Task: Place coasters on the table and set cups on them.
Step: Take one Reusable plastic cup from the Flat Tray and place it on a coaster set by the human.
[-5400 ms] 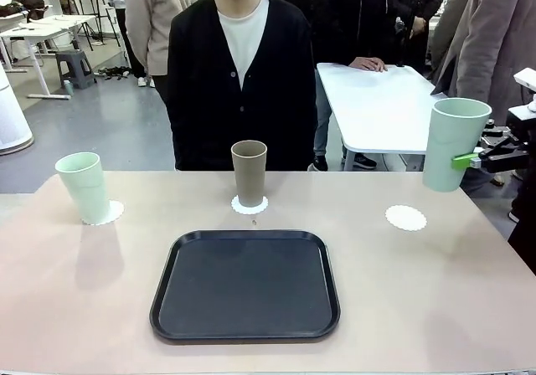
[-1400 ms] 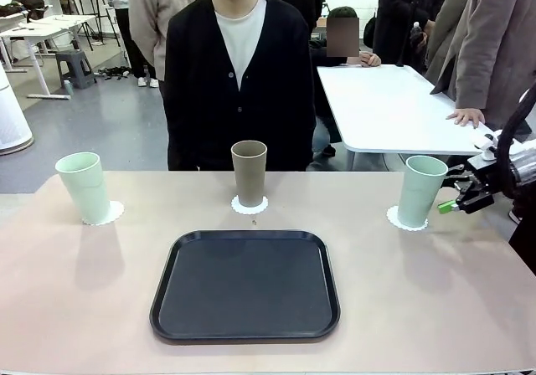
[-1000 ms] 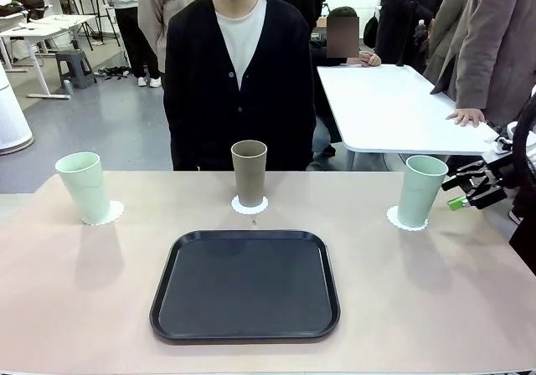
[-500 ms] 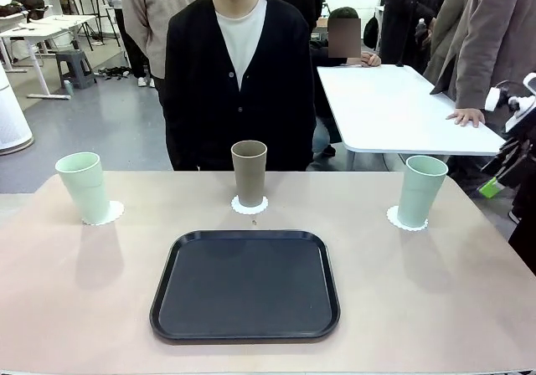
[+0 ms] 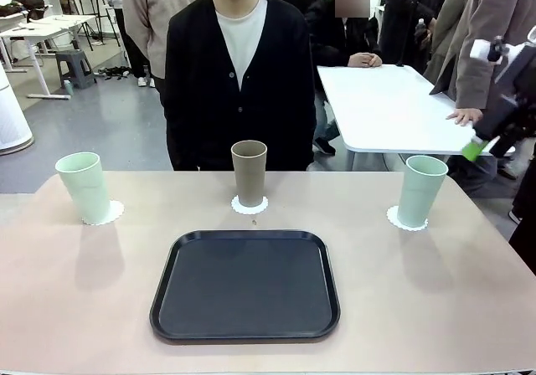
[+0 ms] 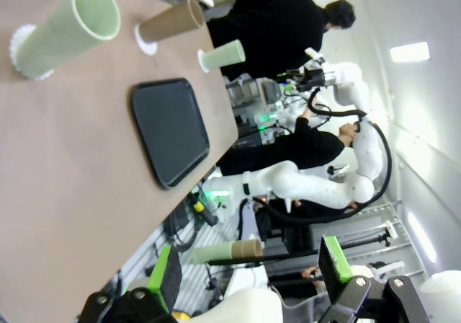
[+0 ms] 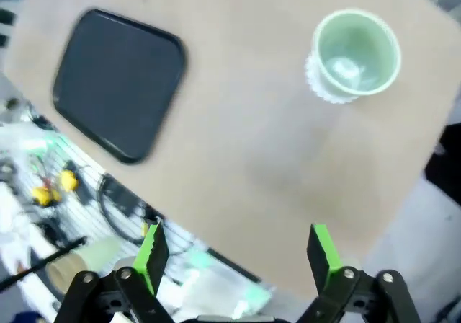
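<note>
Three cups stand upright on the tan table point(image 5: 435, 308), each on a white scalloped coaster. At the left is a mint cup point(image 5: 84, 187) on its coaster point(image 5: 107, 214), in the middle a tan cup point(image 5: 249, 172) on a coaster point(image 5: 249, 206), and at the right a mint cup point(image 5: 420, 189) on a coaster point(image 5: 406, 221). My right gripper point(image 5: 481, 143) hangs open, high above and to the right of the right cup. From above, the right gripper point(image 7: 236, 249) has nothing between its fingers, and the mint cup point(image 7: 355, 52) stands far beyond them. My left gripper point(image 6: 248, 265) is open and holds nothing, well off from the cups.
A black rounded-square tray point(image 5: 245, 285) lies in the middle of the table, near my side. A person in a dark cardigan stands at the far edge behind the tan cup. A white table point(image 5: 385, 107) with people around it stands behind at the right.
The right gripper set the mint cup on the right coaster, let go, and has since drawn back to the right and risen high above the table's edge. The other cups have not moved.
</note>
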You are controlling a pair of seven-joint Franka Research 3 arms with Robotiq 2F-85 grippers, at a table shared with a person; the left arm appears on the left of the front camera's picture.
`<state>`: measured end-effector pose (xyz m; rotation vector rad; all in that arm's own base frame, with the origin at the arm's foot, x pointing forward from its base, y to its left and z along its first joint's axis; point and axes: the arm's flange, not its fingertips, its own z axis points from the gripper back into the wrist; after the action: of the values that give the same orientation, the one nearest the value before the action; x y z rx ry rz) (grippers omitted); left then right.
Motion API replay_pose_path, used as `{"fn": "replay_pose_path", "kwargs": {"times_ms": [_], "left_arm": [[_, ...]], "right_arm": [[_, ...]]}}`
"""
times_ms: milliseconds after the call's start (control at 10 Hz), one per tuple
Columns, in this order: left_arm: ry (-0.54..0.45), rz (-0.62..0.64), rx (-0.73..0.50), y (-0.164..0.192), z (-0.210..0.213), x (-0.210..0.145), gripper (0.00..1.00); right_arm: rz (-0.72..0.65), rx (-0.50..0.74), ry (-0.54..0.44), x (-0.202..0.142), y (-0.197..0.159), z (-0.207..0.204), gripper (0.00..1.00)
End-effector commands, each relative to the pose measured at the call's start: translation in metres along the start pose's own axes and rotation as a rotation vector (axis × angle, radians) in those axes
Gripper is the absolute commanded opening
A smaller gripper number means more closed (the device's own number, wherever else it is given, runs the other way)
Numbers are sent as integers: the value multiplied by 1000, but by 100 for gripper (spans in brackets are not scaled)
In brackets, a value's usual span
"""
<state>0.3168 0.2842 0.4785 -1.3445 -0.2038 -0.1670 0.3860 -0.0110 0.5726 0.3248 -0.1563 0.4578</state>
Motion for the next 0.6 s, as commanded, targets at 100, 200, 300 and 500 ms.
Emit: {"fn": "replay_pose_path", "kwargs": {"times_ms": [100,200,300,500], "left_arm": [[-8,-10,-6,-4,5,-2,100],[-8,-10,-6,-4,5,-2,100],[-8,-10,-6,-4,5,-2,100],[-8,-10,-6,-4,5,-2,100]], "right_arm": [[55,-46,15,-4,-14,-12,100],[55,-46,15,-4,-14,-12,100],[55,-46,15,-4,-14,-12,100],[55,-46,15,-4,-14,-12,100]]}}
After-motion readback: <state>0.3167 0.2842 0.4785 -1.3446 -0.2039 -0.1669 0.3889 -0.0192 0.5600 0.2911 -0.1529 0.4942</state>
